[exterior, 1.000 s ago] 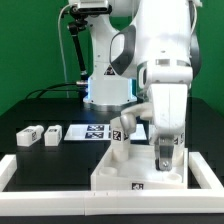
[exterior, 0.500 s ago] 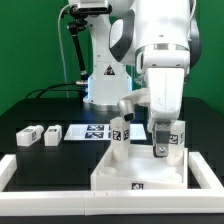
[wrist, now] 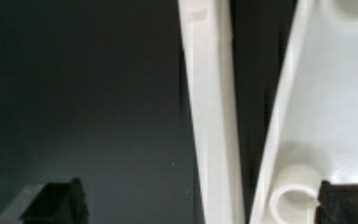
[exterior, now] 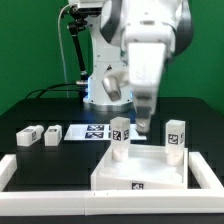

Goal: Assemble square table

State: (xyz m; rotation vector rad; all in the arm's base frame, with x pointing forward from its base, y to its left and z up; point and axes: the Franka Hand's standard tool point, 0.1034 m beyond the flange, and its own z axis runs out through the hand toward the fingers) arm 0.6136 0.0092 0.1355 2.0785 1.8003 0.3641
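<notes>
The square table top (exterior: 125, 172) is laid flat just behind the front rail (exterior: 50, 190), its edges at a slight angle to it. One leg (exterior: 119, 137) and a second leg (exterior: 176, 133) are stood upright, long axes vertical, on its far corners. Two loose legs (exterior: 28, 136) are laid aside. The gripper (exterior: 143, 122) is held wide open, with nothing grasped.

Exterior view's lower right: square top (exterior: 150, 170) on the bench (exterior: 30, 112), left leg (exterior: 119, 142) and right leg (exterior: 175, 133) upright at its rear corners. Middle left: first loose leg (exterior: 27, 136) and second loose leg (exterior: 52, 134) lie beside the marker board (exterior: 90, 132).
</notes>
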